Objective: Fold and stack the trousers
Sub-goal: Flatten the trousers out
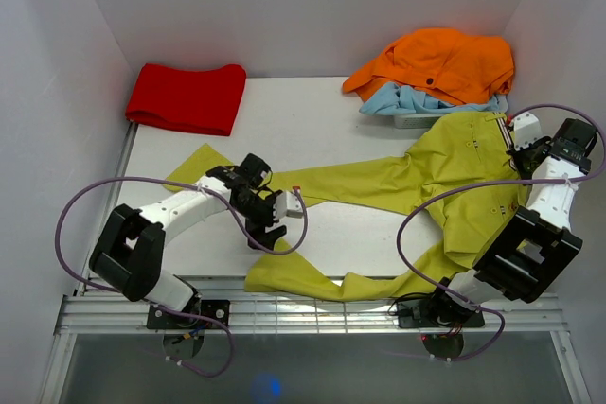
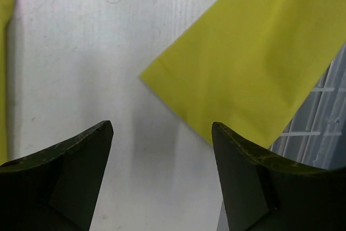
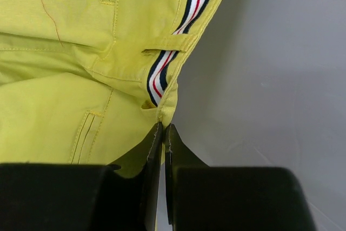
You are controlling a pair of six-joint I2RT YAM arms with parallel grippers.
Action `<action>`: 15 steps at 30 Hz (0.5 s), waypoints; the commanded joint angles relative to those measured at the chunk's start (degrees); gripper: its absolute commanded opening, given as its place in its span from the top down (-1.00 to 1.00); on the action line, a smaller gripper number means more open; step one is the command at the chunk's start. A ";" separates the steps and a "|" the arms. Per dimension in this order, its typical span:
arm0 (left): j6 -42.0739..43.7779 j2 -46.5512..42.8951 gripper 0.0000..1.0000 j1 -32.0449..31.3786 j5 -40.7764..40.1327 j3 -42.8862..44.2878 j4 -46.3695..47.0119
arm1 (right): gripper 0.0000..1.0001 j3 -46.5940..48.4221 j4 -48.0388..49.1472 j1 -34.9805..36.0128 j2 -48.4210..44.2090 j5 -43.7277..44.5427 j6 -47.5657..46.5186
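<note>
While the right gripper (image 3: 164,128) is clenched on the striped waistband edge, the trousers (image 1: 417,182) lie spread over the table (image 1: 322,111). They are plain yellow-green, waist at the right, 1 leg running left, 1 bending toward the near edge by the grille (image 1: 312,314). The left gripper (image 2: 162,128) is released, fingers wide above bare tabletop, a hem corner just ahead. Bare surface shows between the 2 legs.

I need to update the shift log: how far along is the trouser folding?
Done: little; the trousers lie spread across the table, legs splayed, no neat fold visible. In hand: the right gripper is shut on the waistband edge, while the left gripper hangs open beside a leg end. Left: every fold, then the stacking.
</note>
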 commanded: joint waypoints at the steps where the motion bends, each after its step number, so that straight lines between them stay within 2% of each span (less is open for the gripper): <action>1: 0.08 -1.82 -0.71 -4.69 -2.49 -4.05 6.99 | 0.85 2.96 0.04 -0.29 -1.95 0.36 -1.57; 10: 3.60 0.71 -0.75 -13.75 -11.54 -11.89 22.98 | 0.85 2.79 -1.46 -0.29 -1.77 0.98 -1.83; 13: 4.66 3.26 -0.56 -15.25 -13.30 -13.39 23.09 | 0.85 2.61 -1.11 -0.29 -1.42 1.68 -2.36; 15: 4.31 5.20 -0.16 -15.25 -14.53 -14.00 22.04 | 0.85 2.61 -1.11 -0.29 -1.24 2.12 -2.80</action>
